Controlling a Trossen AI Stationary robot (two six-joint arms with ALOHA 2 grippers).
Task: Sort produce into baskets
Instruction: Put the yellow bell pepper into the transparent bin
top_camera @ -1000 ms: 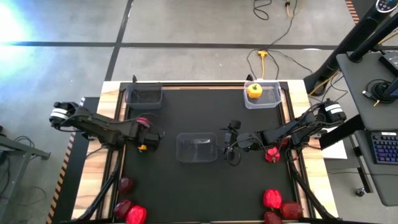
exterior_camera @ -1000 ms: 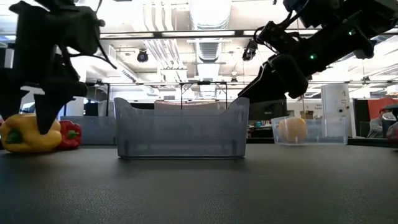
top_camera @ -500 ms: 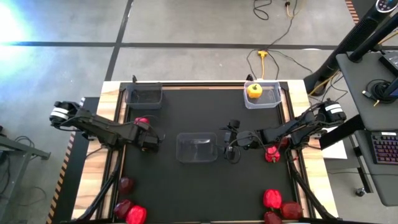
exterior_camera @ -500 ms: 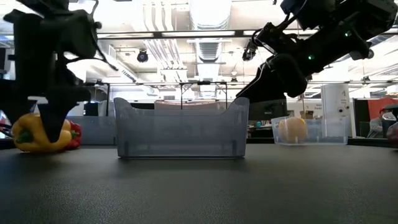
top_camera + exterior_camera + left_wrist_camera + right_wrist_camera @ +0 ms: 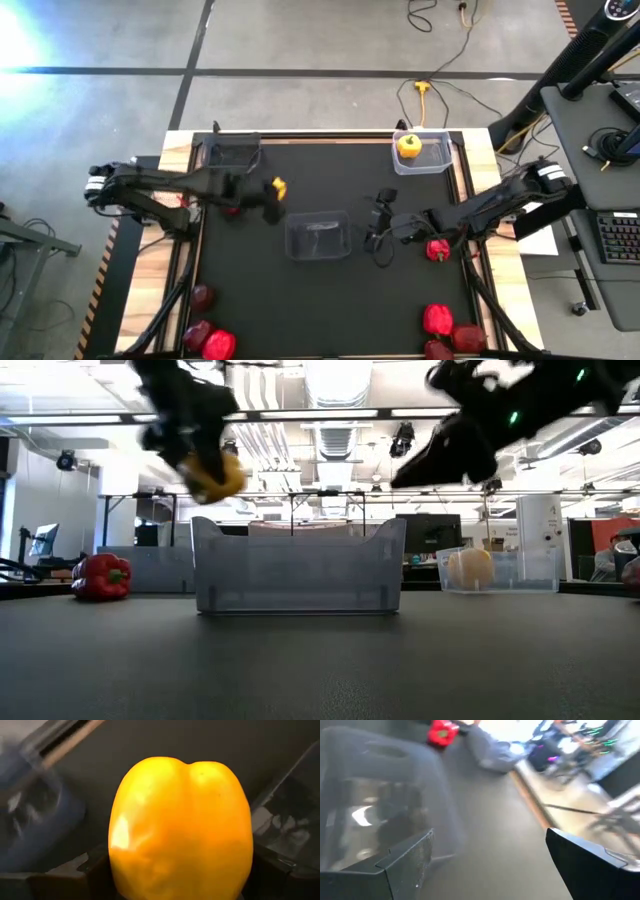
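My left gripper point(image 5: 268, 193) is shut on a yellow bell pepper point(image 5: 277, 187), held in the air just left of the clear middle basket point(image 5: 318, 236); the pepper fills the left wrist view point(image 5: 180, 827). A red pepper point(image 5: 100, 576) rests on the table below my left arm. My right gripper point(image 5: 379, 226) is open and empty, above the table just right of the middle basket point(image 5: 375, 800). A dark basket point(image 5: 231, 153) stands far left. A clear basket point(image 5: 421, 152) at the far right holds a second yellow pepper point(image 5: 409, 146). My left gripper pinches the yellow pepper by two opposite sides point(image 5: 117, 870) between its two fingers point(image 5: 75, 876). The arm reaches in from the table's left. The pepper is lifted clear of the table, higher than the middle basket's rim point(image 5: 215, 475).
Maroon fruits point(image 5: 203, 297) and a red pepper point(image 5: 220, 345) lie at the near left. A red pepper and maroon fruits lie at the near right. A red item point(image 5: 437, 249) lies under my right arm. Open mat stretches between the baskets.
My left gripper has risen with the yellow pepper and gone toward the table's right and far edges, to beside the middle basket. The pepper has gone from the table to clear above it, uncovering the red pepper. My right gripper has risen a little.
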